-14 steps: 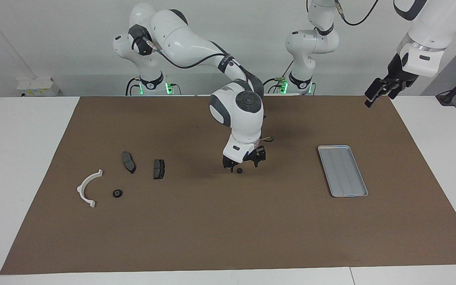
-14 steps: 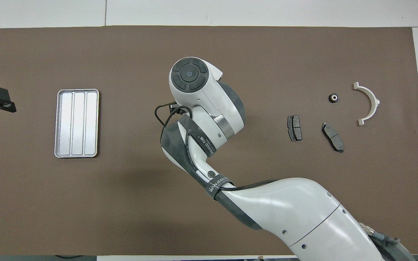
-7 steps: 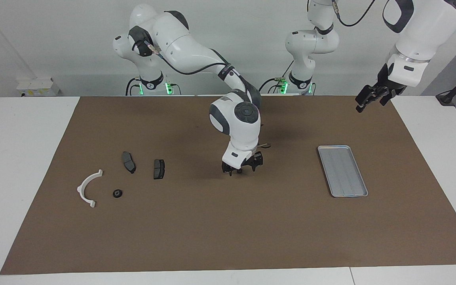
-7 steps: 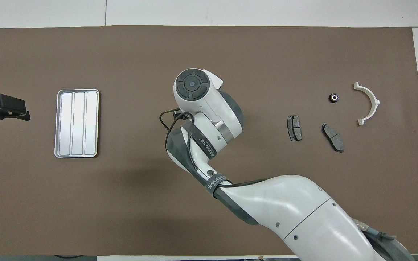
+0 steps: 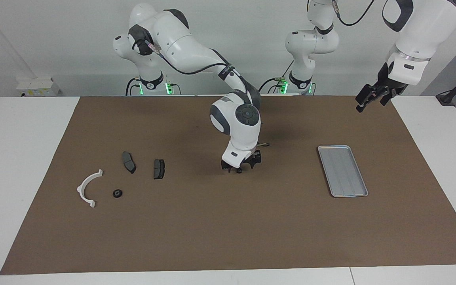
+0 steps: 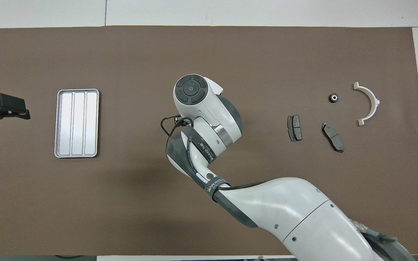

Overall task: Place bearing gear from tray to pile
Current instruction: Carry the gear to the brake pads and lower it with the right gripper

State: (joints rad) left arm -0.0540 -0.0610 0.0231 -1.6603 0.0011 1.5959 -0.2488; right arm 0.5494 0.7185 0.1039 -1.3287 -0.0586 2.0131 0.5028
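The bearing gear (image 5: 239,171), a small dark round part, lies on the brown mat (image 5: 228,229) in the middle of the surface, between the tray and the pile and well apart from both. The right claw (image 5: 239,168) is down at the mat right over it, fingers either side of the part; they have not closed on it. In the overhead view the arm's wrist hides both.

The tray (image 5: 342,171) lies bare toward the left arm's end. The pile sits toward the right arm's end: two dark plates (image 5: 129,162) (image 5: 158,169), a white half-ring bracket (image 5: 87,189) and a second small gear (image 5: 117,193) just beside the bracket.

The left claw (image 5: 371,97) waits in the air over the mat's edge, nearer to the robots than the tray; its fingers are open.
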